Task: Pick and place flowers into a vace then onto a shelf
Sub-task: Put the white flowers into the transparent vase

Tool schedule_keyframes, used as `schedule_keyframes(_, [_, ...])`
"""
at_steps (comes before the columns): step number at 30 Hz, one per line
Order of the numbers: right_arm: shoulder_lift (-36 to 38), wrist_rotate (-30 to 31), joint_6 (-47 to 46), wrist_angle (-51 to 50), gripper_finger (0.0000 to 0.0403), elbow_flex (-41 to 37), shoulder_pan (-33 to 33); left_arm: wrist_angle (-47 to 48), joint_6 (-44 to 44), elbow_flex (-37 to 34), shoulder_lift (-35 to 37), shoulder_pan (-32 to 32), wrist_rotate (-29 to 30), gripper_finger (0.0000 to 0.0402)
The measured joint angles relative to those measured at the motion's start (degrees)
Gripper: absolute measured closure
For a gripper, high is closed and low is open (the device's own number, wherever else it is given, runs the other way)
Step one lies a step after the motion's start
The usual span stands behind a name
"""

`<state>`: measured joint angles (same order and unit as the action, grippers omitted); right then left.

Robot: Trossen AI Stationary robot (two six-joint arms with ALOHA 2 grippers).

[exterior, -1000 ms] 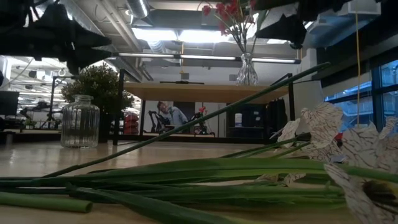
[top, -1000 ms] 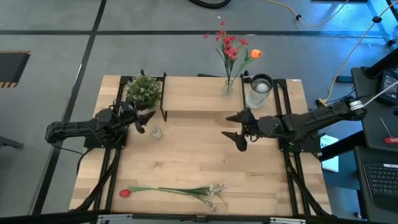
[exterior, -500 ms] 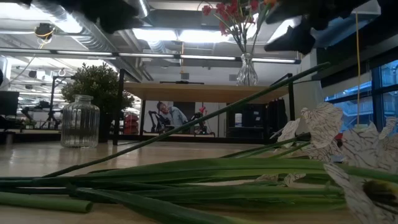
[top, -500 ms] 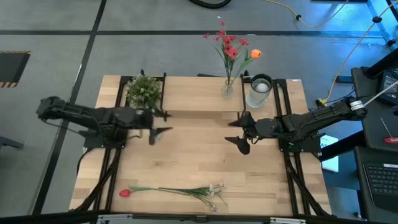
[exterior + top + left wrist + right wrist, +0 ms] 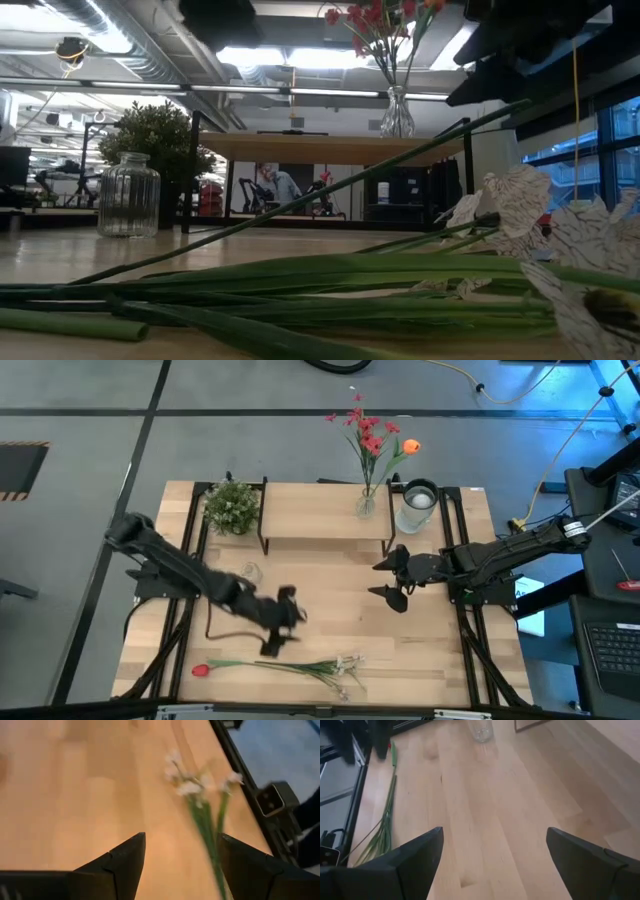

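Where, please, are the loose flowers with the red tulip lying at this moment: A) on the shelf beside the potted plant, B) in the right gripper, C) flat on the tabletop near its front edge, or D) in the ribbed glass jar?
C: the high view shows the loose flowers lying flat on the table by its front edge, with the open left gripper just above them.

The table [image 5: 330,610] is pale, matt wood planks. The small jar [image 5: 128,195] is clear ribbed glass. The shelf [image 5: 320,510] looks like light wood on black, probably metal, legs.
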<state>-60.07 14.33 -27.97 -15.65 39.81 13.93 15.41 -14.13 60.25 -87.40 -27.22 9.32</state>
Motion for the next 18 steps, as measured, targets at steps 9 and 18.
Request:
schedule_keyframes(9, [0.0,0.0,0.1,-0.1,0.005,0.0,0.0,-0.2,-6.3,9.3,-16.2,-6.0,1.5,0.0167])
schedule_keyframes(18, [0.0,0.0,0.2,-0.3,0.005,0.0,0.0,1.5,-12.5,10.6,-22.5,-6.8,1.4,0.0167])
